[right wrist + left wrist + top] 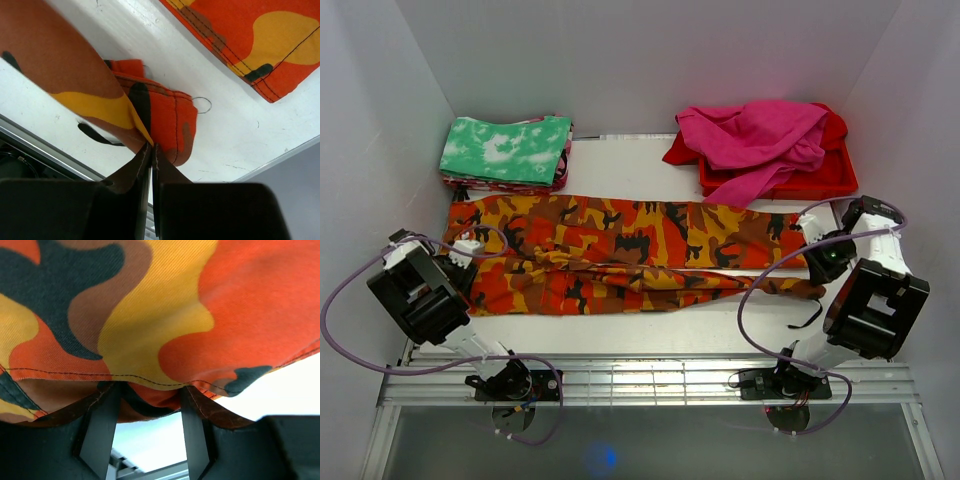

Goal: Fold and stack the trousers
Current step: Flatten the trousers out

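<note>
The camouflage trousers (620, 250) lie stretched across the table from left to right, with one leg behind the other. My left gripper (470, 250) is at their left end. In the left wrist view its fingers (102, 415) stand apart, with the hemmed edge of the trousers (150, 315) draped over and between the tips of the gripper (148, 387). My right gripper (815, 255) is at the right end. In the right wrist view this gripper (151, 146) is shut on a fold of the trousers (75, 75), lifted a little off the table.
A folded green-and-white cloth (507, 150) tops a small stack at the back left. A red tray (825, 180) at the back right holds a magenta garment (760, 140). White walls close in both sides. A metal rail (640, 380) runs along the near edge.
</note>
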Available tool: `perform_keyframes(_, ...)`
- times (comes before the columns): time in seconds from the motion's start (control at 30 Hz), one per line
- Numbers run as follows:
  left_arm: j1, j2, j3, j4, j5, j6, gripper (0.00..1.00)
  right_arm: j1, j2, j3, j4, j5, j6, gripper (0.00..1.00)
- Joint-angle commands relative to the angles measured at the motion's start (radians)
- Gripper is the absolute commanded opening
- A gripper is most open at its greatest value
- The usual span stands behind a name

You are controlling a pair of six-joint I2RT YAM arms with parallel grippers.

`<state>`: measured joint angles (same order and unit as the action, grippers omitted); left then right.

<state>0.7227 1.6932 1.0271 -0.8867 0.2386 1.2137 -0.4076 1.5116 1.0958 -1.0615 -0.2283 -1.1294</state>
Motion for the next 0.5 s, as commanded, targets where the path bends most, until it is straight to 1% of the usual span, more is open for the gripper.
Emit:
perform_keyframes(0.0,0.037,0.054,-0.001,0.078,-0.153,0.148,0.60,-0.033,0.021,0.033,-0.012,0.078,-0.072,0.08)
perform_keyframes(0.17,0.037,0.016,-0.012,0.129,-0.137,0.193,0.63,-0.053,0.064,0.084,-0.048,0.066,-0.053,0.08)
perform_keyframes(0.2,0.037,0.010,-0.018,0.138,-0.139,0.205,0.63,-0.057,0.073,0.091,-0.052,0.069,-0.047,0.11)
perform_keyframes(0.27,0.037,-0.006,-0.036,0.153,-0.147,0.219,0.64,-0.063,0.096,0.098,-0.051,0.093,-0.047,0.13)
perform_keyframes(0.33,0.037,-0.021,-0.047,0.154,-0.145,0.242,0.64,-0.068,0.111,0.084,-0.040,0.115,-0.050,0.25)
perform_keyframes(0.37,0.037,-0.039,-0.053,0.152,-0.144,0.248,0.65,-0.069,0.113,0.079,-0.034,0.135,-0.050,0.34)
perform_keyframes(0.4,0.037,-0.050,-0.064,0.149,-0.130,0.256,0.69,-0.071,0.107,0.075,-0.026,0.139,-0.050,0.52)
perform_keyframes(0.43,0.035,-0.065,-0.070,0.146,-0.122,0.263,0.71,-0.071,0.099,0.072,-0.022,0.139,-0.050,0.61)
perform_keyframes(0.47,0.035,-0.094,-0.073,0.137,-0.111,0.265,0.75,-0.071,0.091,0.076,-0.015,0.127,-0.047,0.78)
